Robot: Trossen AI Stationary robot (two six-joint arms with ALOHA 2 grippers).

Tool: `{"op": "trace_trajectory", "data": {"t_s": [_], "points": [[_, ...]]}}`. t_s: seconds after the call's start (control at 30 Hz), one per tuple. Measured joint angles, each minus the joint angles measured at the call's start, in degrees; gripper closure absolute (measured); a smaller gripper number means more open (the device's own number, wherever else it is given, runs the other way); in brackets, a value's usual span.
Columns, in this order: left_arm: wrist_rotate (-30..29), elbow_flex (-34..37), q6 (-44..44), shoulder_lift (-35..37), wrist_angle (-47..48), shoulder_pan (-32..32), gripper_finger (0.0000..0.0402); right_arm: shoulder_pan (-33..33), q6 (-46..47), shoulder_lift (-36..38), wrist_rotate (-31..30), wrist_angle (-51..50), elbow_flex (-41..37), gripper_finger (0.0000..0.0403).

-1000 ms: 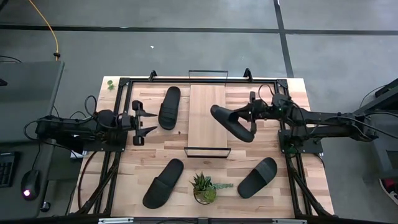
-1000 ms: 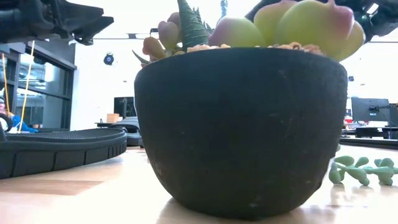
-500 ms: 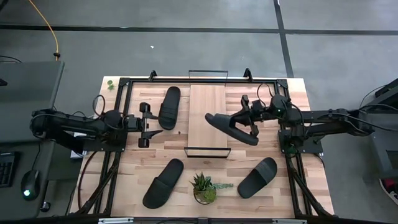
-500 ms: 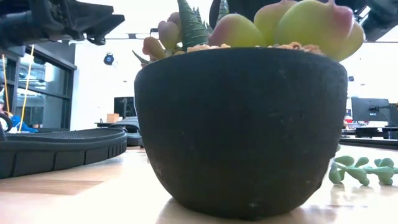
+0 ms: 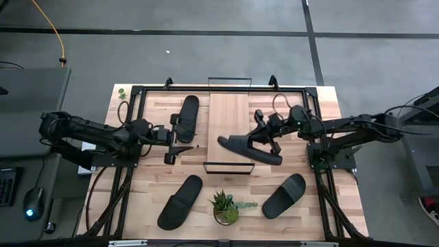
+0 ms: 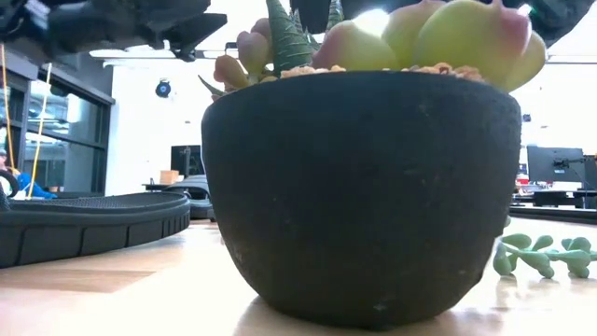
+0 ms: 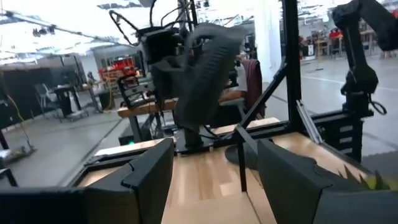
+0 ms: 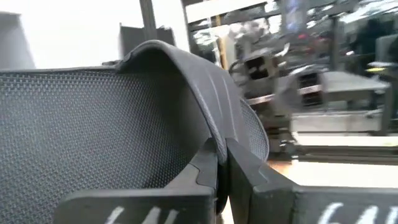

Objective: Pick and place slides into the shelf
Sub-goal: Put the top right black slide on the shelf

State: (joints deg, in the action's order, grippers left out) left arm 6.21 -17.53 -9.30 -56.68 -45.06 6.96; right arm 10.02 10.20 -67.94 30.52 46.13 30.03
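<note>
Four black slides are in the high view. One slide lies flat on the table just left of the shelf, a light-wood board with black wire ends. Two more slides lie near the table's front. The fourth slide hangs over the shelf's near right part, with my right gripper shut on it. My left gripper stands open beside the shelf's left edge, pointing right, with nothing between its fingers. My right gripper pinches the slide's strap at its edge between its two shut fingers. It comes nearly level from the table's right side. The slide is lifted clear and tipped onto its side above the shelf board, its textured sole facing the wrist camera.
A potted succulent stands at the near middle of the table, between the two front slides; it fills the low view. Black frame rails run along both sides of the table. The shelf's wire ends stand up at its near and far ends.
My right gripper has carried the slide toward the table's left, from the shelf's right edge to over the board, and has tipped; the slide has turned more onto its side. My left gripper has gone right toward the shelf, staying open.
</note>
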Motion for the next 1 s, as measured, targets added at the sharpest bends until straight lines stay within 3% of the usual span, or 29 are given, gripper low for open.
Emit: {"op": "trace_trajectory", "data": {"t_s": [0.27, 0.63, 1.0], "points": [[5.14, -4.21, 0.79, -6.99, 0.08, -0.49, 0.0185, -3.78, -1.4, -6.0, 0.12, -0.09, 5.82, 0.0403], [2.47, -6.13, -1.03, -8.1, -0.57, -4.86, 0.0185, -6.03, -1.66, -11.16, 0.09, -0.44, 9.81, 0.0403], [2.17, -6.13, -0.96, -8.1, -0.33, -4.79, 0.0185, -6.03, -2.99, -16.63, 0.04, -0.3, 13.54, 0.0403]]}}
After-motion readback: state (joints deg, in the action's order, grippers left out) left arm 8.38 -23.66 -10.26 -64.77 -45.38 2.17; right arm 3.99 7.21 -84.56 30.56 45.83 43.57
